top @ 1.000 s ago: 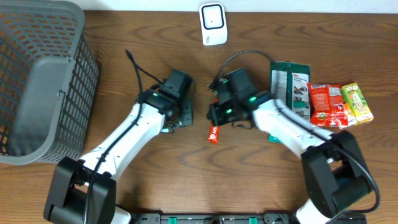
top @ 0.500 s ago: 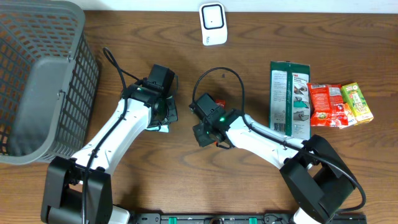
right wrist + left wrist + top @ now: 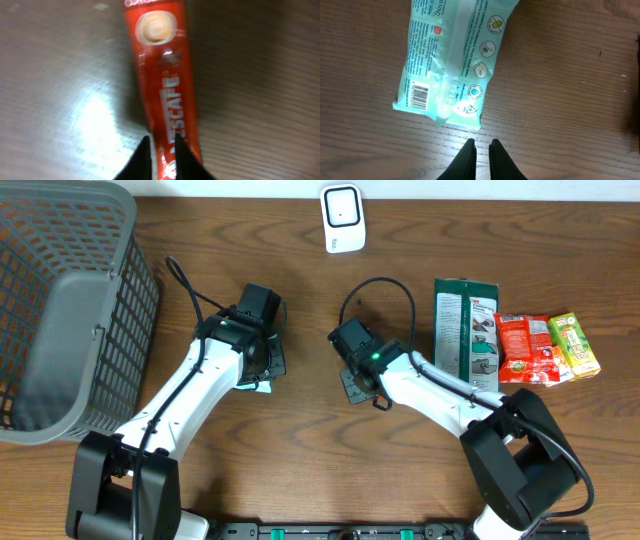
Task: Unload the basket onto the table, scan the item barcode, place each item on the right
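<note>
Left claw (image 3: 482, 145): nearly closed, only a thin slit between the tips and nothing in it. It hangs just off the near end of the mint packet without touching it.
Mint packet (image 3: 455, 55): flat on the tabletop (image 3: 300, 470), back seam up, with its barcode (image 3: 420, 96) facing up near one corner. In the overhead view it is mostly hidden under the left arm.
Right claw (image 3: 161, 142): narrow, with the tips astride the near end of the red coffee stick. Whether they pinch it or only straddle it cannot be told.
Red coffee stick (image 3: 162, 75): apparently lying along the tabletop, lettering up, no barcode visible on this face. From overhead it is hidden beneath the right claw.
Other goods: green card pack (image 3: 465, 340), red pouch (image 3: 527, 350) and yellow-green carton (image 3: 575, 345), side by side to the right of the right arm, none touched.
Basket (image 3: 120, 240): at the left edge, well apart from both claws.
Scanner (image 3: 341, 218): white unit at the far edge, well apart from both items.
Done: judged nothing so far, as no item is raised or turned toward the scanner.
Remaining: judged to be the whole job, namely to grip one item, lift it, and present its code to the scanner.
</note>
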`<state>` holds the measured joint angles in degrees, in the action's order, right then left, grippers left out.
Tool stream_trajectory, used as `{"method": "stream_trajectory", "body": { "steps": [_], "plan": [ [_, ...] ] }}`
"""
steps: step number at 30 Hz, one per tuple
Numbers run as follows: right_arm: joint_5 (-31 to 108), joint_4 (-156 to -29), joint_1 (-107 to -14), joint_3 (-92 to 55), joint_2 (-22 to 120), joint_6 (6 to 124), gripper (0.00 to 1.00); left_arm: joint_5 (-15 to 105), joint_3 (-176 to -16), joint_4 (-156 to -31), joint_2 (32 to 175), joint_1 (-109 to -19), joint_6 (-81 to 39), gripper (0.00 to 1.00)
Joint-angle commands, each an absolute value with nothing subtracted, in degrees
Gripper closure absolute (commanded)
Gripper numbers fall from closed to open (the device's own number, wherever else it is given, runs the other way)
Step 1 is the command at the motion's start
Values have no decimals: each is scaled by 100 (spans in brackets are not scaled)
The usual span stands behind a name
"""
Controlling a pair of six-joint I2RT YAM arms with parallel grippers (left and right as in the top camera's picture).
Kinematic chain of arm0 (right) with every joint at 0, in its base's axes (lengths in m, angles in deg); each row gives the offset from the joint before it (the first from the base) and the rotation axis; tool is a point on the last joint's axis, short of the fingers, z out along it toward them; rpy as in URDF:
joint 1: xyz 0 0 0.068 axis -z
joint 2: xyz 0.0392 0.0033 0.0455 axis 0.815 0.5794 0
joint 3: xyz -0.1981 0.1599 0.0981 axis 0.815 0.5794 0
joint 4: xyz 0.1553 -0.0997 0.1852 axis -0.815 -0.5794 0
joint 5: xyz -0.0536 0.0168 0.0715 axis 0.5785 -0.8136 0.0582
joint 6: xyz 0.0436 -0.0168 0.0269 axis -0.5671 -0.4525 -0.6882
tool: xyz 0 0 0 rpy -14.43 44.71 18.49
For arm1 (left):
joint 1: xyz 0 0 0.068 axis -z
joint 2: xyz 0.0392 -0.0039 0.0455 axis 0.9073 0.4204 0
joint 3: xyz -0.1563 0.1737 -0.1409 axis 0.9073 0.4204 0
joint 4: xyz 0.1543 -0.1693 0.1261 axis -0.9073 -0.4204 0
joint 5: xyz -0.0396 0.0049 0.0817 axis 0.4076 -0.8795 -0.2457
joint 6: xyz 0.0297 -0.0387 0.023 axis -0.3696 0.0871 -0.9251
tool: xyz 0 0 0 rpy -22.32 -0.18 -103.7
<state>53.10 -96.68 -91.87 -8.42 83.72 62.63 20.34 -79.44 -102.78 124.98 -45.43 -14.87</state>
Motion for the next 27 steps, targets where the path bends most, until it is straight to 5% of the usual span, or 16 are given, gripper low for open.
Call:
{"method": "stream_trajectory", "body": {
  "steps": [1,8,27],
  "plan": [
    [4615,-9875,-9095,-1271,8374,6918,82,1945,-7960,-10278,12478,-4546,-1454,87],
    [4593,-10913,-8802,-2075,8374,7478,64,1914,-7960,-10265,12478,-4548,-1459,69],
    [4396,-9482,-8588,-687,8409,7585,63,1497,-8161,-9935,12460,-5721,-1542,46]
  ]
}}
